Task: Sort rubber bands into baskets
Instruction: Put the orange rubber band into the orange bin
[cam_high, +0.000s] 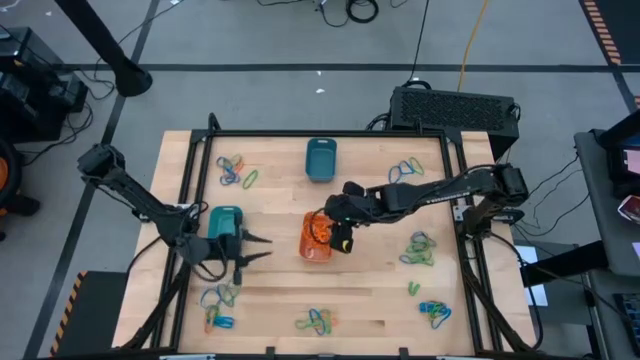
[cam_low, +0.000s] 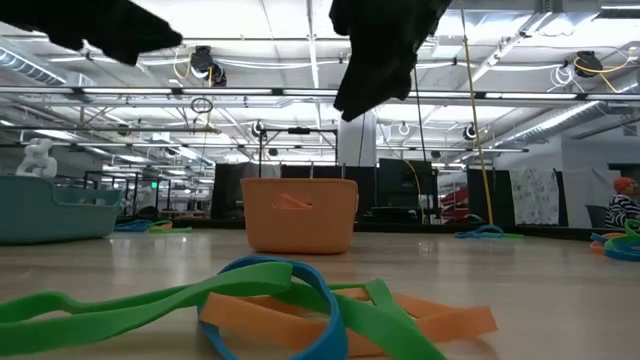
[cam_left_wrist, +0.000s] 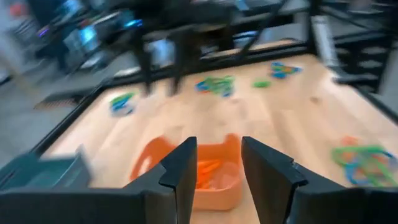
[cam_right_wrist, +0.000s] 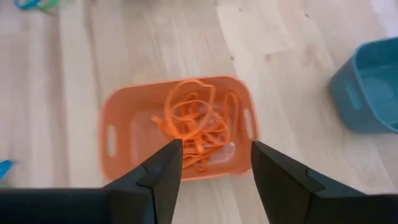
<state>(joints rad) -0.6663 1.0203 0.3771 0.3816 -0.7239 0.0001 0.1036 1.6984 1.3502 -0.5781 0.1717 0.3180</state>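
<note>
The orange basket (cam_high: 316, 240) stands mid-table and holds a heap of orange rubber bands (cam_right_wrist: 196, 127). My right gripper (cam_right_wrist: 216, 163) hangs open and empty just above it, fingers pointing down; it also shows in the high view (cam_high: 328, 228). My left gripper (cam_high: 258, 249) is open and empty, to the left of the orange basket, pointing toward it (cam_left_wrist: 211, 177). The turquoise basket (cam_high: 226, 221) stands under the left arm's wrist. The dark teal basket (cam_high: 321, 159) stands at the far middle. Mixed piles of bands (cam_high: 237, 172) lie around the table.
More band piles lie at the far right (cam_high: 405, 170), right (cam_high: 420, 248), near right (cam_high: 435, 313), near middle (cam_high: 317, 320) and near left (cam_high: 218, 300). A black frame (cam_high: 452, 180) borders the table. The near-middle pile fills the low view's foreground (cam_low: 300, 310).
</note>
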